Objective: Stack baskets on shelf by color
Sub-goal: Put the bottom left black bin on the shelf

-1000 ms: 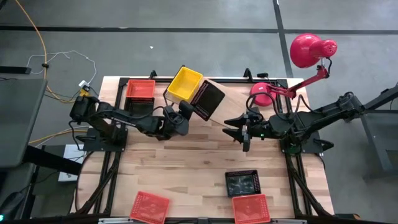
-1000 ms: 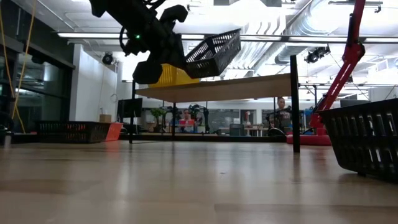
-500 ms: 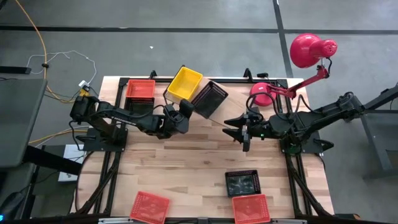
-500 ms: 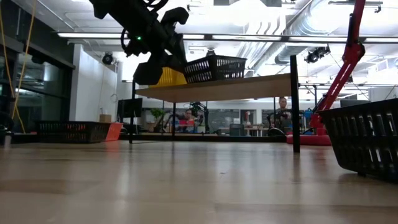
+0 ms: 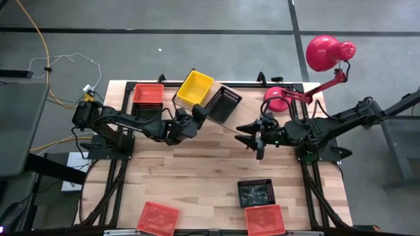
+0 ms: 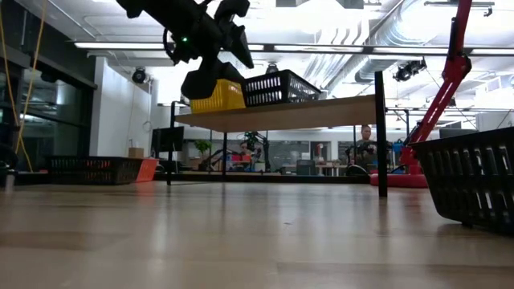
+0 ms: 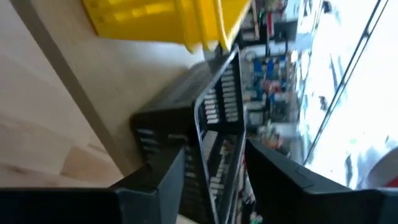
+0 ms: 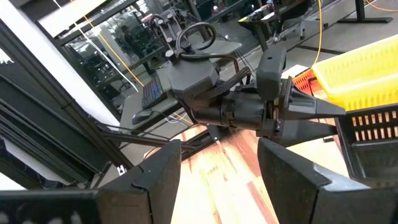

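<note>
Now left gripper (image 5: 200,115) on black basket (image 5: 223,105)

Robotics lab: exposed ceiling ducts (image 6: 377,32), glass partitions, seated people (image 6: 365,144) at workstations.

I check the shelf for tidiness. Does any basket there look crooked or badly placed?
No. The black basket and the yellow basket both sit about in line with the shelf edges. The left gripper is letting go of the black one's rim.
</note>
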### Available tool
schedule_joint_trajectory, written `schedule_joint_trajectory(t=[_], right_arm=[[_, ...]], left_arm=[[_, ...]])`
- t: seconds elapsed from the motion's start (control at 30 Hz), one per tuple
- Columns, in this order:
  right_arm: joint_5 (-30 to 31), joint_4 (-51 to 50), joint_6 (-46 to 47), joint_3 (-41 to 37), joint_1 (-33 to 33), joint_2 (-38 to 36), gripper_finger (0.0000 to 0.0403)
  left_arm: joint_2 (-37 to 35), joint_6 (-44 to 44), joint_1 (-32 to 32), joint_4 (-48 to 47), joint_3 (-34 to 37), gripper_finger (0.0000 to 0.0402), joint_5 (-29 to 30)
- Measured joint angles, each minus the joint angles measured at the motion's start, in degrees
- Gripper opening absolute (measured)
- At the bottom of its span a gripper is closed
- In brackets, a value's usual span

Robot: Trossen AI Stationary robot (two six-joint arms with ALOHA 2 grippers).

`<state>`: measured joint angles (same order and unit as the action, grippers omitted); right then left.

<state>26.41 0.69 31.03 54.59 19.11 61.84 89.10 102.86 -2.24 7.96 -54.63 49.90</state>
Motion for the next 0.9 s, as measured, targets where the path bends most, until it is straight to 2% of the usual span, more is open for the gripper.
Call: schedule_joint_trajectory(t=[0.33,0.4,0.47,0.6,0.7,0.8,0.9], right_arm=[[0.02,0.13,0.69,0.0,0.0,0.0,0.0199],[0.35,0.72,1.05,0.0,0.0,0.0,0.0199],[1.25,1.43,0.9,0.0,0.0,0.0,0.0199],[3.28,4.52,-1.12,0.0,-0.91,0.0,0.0199],[3.42,6.95,-3.7,0.0,-2.86,0.0,0.0199],[3.54,5.26,-3.96,1.09,-5.34,0.05,0.0189],[4.18,-0.43,-2.71,3.95,-7.91,1.04,0.0152]], left_arm=[[-7.29,-19.0,0.09,-0.37,0.02,0.0164,-11.35],[-10.33,-25.83,0.09,-0.36,0.03,0.0159,-12.91],[-13.77,-37.25,0.09,2.45,0.04,0.015,-15.07],[-22.18,-64.18,0.07,8.68,-0.03,0.0113,-27.08],[-28.5,-78.76,0.46,7.07,-0.04,0.0068,-36.34],[-34.37,-82.86,1.46,0.3,-0.04,0.0015,-37.57],[-39.26,-84.04,2.55,-6.57,-0.04,0.001,-37.27]])
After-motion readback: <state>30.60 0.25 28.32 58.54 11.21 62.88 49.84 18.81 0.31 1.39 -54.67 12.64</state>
